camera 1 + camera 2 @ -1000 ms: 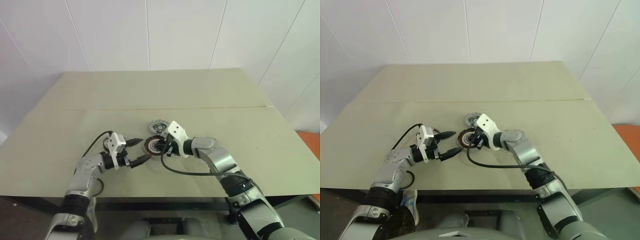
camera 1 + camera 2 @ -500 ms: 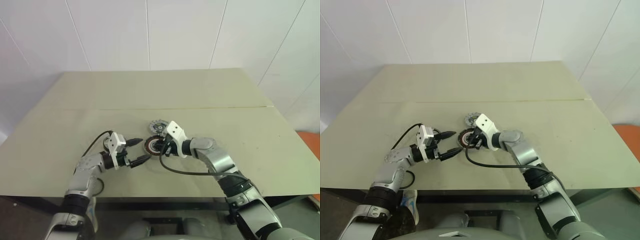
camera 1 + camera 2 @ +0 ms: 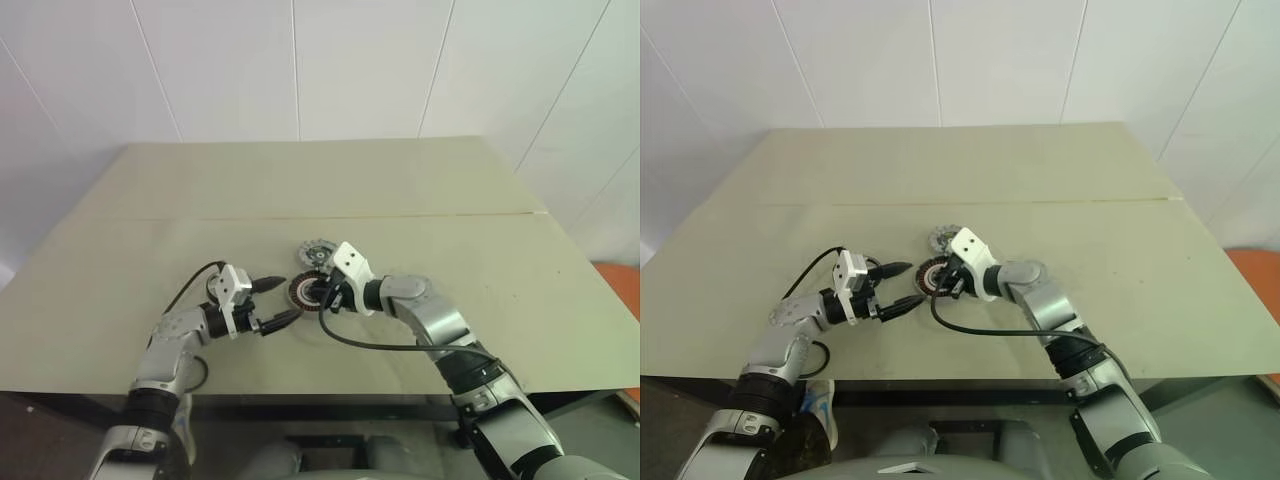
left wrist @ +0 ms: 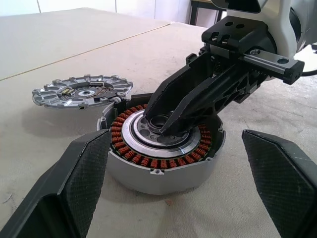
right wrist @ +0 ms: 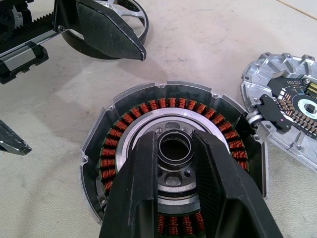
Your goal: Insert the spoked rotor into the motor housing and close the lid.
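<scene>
The motor housing [image 5: 119,134], a grey-walled puck with a ring of copper windings, rests on the table [image 3: 450,180]. My right gripper [image 5: 174,141] comes down into it from the right, shut on the raised hub ring at its centre. Just to the housing's left my left gripper [image 3: 282,298] is level and open, its fingers [image 4: 74,178] spread in front of the housing's wall without touching it. The lid [image 4: 81,91], a finned silver disc with a circuit board facing up, lies flat right behind the housing. The spoked rotor [image 3: 211,290] lies behind my left wrist, partly hidden.
The tan table reaches far back and to both sides, with a seam [image 3: 420,214] running across it behind the parts. A black cable [image 3: 380,346] loops from my right wrist toward the near edge. A white wall stands behind the table.
</scene>
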Available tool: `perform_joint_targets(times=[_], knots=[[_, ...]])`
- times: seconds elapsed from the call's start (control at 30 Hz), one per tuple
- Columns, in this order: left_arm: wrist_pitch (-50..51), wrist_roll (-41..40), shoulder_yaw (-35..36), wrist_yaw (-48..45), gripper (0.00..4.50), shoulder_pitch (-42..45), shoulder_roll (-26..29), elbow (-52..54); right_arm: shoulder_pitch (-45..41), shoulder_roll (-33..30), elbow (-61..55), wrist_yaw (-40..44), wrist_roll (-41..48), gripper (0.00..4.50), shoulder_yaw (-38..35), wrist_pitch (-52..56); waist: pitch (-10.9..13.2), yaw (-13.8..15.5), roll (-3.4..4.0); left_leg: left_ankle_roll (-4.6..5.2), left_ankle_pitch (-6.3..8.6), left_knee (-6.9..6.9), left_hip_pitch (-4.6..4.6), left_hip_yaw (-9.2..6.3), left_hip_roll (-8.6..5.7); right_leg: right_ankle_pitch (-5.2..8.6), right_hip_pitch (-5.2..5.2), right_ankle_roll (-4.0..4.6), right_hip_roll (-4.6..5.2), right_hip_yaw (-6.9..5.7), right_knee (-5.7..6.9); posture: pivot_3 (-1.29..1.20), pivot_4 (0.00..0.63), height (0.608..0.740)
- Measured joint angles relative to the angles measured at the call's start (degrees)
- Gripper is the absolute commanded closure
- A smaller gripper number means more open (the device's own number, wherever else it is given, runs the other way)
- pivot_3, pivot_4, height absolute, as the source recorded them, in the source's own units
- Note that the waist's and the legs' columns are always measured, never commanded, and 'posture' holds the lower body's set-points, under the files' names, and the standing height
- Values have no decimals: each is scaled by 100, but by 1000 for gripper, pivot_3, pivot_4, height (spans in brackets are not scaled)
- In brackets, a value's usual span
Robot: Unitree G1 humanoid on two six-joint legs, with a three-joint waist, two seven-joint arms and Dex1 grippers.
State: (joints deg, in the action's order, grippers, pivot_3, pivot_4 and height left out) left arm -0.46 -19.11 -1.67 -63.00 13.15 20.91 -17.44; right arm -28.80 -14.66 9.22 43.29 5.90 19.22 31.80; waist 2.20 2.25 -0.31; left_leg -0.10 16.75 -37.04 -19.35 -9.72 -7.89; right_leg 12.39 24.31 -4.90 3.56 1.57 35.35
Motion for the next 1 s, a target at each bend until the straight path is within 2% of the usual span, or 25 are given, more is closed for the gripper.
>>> perform_joint_targets(times=[0.13, 0.2, 0.3, 0.43, 0.57, 0.67, 0.8, 0.83, 1.0], knots=[[0, 0, 0, 1, 0, 0, 0, 0, 0, 0, 0, 0, 2, 3845, 0, 1, 0, 0, 0, 0, 0, 0, 0, 0, 0, 0, 0, 0, 0, 0, 0, 0, 0, 740], [0, 0, 0, 1, 0, 0, 0, 0, 0, 8, 0, 4, 9, 3085, -5, 6, 0, 0, 0, 0, 0, 0, 0, 0, 0, 0, 0, 0, 0, 0, 0, 0, 0, 740], [-1, 5, 1, 5, 0, -1, 1, -1, 40, 218, 13, 8, 324, 2229, -289, 215, 0, -1, 0, 0, 0, 0, 0, -1, 0, 0, 0, 0, 0, 0, 0, 0, 0, 740], [-2, 45, -2, 13, 0, 4, -3, -15, 37, 798, -23, -17, 1455, 2229, -1328, 725, 2, -6, 2, 0, 0, 1, 0, -1, 2, -2, 2, 2, -3, 1, 3, 0, 0, 740], [-3, 93, -2, 12, 0, 4, -2, -50, -101, 813, -39, -117, 1752, 2229, -1772, 639, 2, -3, 3, 0, 0, 0, 0, 1, -1, -2, 2, 2, -6, 1, 3, 0, 0, 740], [-4, 107, -5, 11, 0, 8, -8, -53, -103, 548, 95, -228, 1235, 2815, -1404, 191, 1, -8, 5, 0, 0, 2, 0, 2, 0, -2, 4, 2, -2, 1, 4, 0, 0, 740], [-5, 112, -28, 11, 0, 16, -22, -56, -20, 397, 304, -236, 719, 4230, -942, -274, 1, -14, 5, 0, 0, 2, 0, 3, 3, -2, 6, 2, -2, 2, 6, 0, 0, 740], [-5, 112, -34, 11, 0, 17, -23, -57, -16, 390, 321, -234, 633, 4467, -848, -355, 1, -14, 5, -1, 0, 1, 0, 3, 3, -2, 6, 2, -2, 2, 6, 0, 0, 740], [-5, 114, -43, 11, 0, 18, -22, -57, 18, 276, 342, -205, 277, 4467, -512, -670, 1, 0, 4, -1, 0, -1, 0, 3, 2, -2, 3, 2, -2, 2, 6, 0, 0, 740]])
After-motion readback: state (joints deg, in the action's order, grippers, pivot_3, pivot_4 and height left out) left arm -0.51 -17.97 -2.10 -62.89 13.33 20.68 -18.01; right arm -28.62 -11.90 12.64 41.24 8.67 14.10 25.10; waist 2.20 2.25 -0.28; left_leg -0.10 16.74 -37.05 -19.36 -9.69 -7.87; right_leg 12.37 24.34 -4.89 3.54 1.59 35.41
